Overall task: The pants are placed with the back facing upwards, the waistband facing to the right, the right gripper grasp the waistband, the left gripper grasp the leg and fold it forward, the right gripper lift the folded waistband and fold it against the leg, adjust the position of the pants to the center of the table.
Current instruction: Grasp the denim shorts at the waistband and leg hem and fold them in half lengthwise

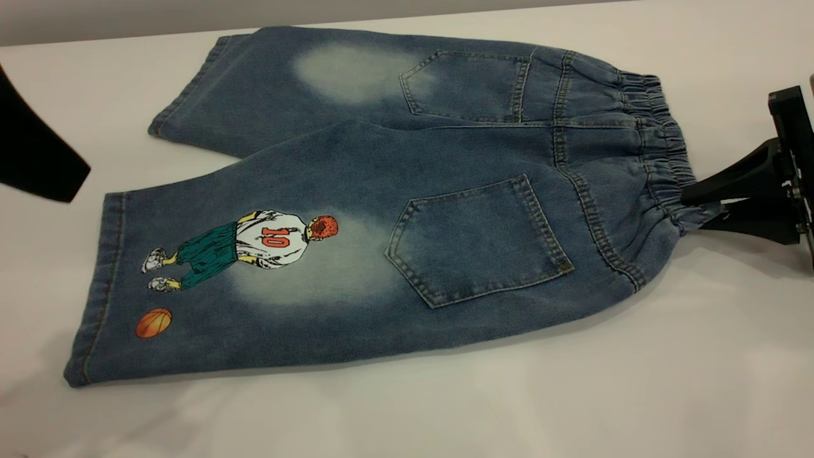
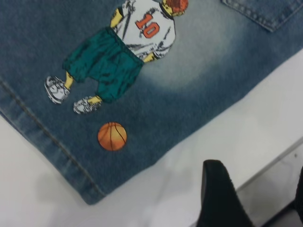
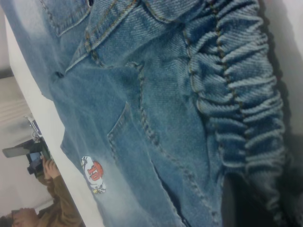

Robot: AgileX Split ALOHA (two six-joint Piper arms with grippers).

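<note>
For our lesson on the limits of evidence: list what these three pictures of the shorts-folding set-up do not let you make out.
- Left gripper: the exterior view's left edge cuts it off; only a black curved part shows, so open or shut is unknown.
- Right gripper's lower fingertip: in the exterior view the waistband covers it.
- Underside of the pants: hidden against the table in every view.
- Person in the right wrist view: cut off by the picture's edge.

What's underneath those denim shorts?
The white table shows all around the pants, which lie flat on it. Anything beneath the fabric is covered, so I cannot tell.
</note>
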